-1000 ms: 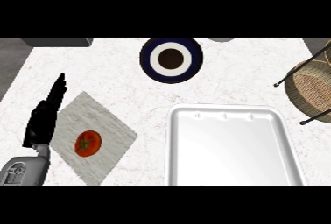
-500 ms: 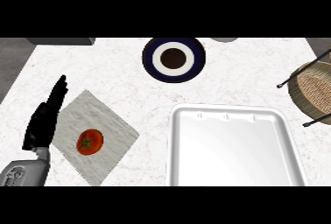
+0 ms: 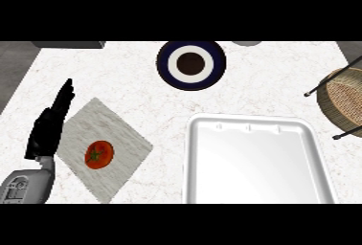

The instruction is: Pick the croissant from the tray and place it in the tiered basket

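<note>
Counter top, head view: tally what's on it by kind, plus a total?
Tray: 1
Plate: 1
Tomato: 1
Cutting board: 1
Tiered basket: 1
Grey item cut off at the top edge, kind unclear: 1
Croissant: 0 visible
Total: 6

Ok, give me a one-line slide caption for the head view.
Left hand rests open beside a board with a tomato; white tray shows no croissant, basket at right edge.

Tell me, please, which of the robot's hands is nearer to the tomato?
Left. The left hand rests open just left of the tomato, beside its board; the right hand is out of view.
</note>
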